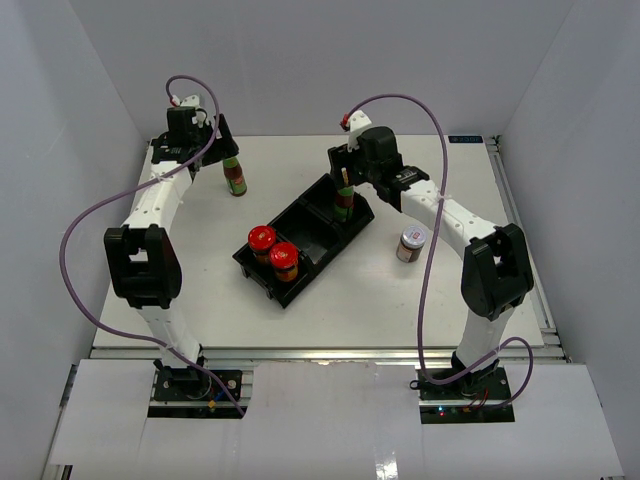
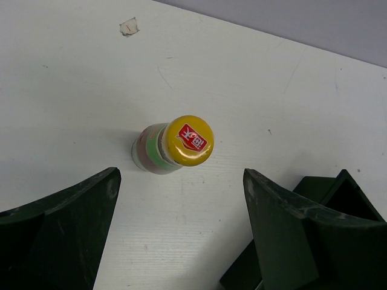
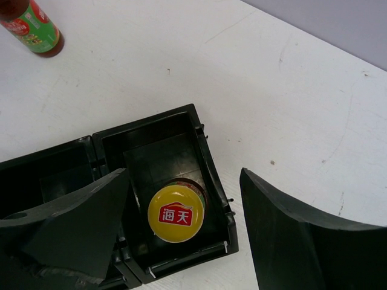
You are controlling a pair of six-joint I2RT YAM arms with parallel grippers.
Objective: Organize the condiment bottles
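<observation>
Where the tray point(image 3: 145, 121) ends, a bottle point(image 3: 176, 215) stands near its wall.

From above, the black right gripper point(image 1: 344, 178) partly hides the top of the slim yellow-capped red-labelled bottle point(image 1: 344, 204) in the black compartmented tray point(image 1: 305, 228); the squat white-lidded jar point(image 1: 411, 243) has a label too small to read.

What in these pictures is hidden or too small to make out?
Overhead view: label on the white-lidded jar, too small to read.
Overhead view: slim bottle in the tray, partly covered by the right gripper.
Right wrist view: loose bottle, cap cut off at the top-left corner.
Left wrist view: its label, mostly hidden under its cap.
</observation>
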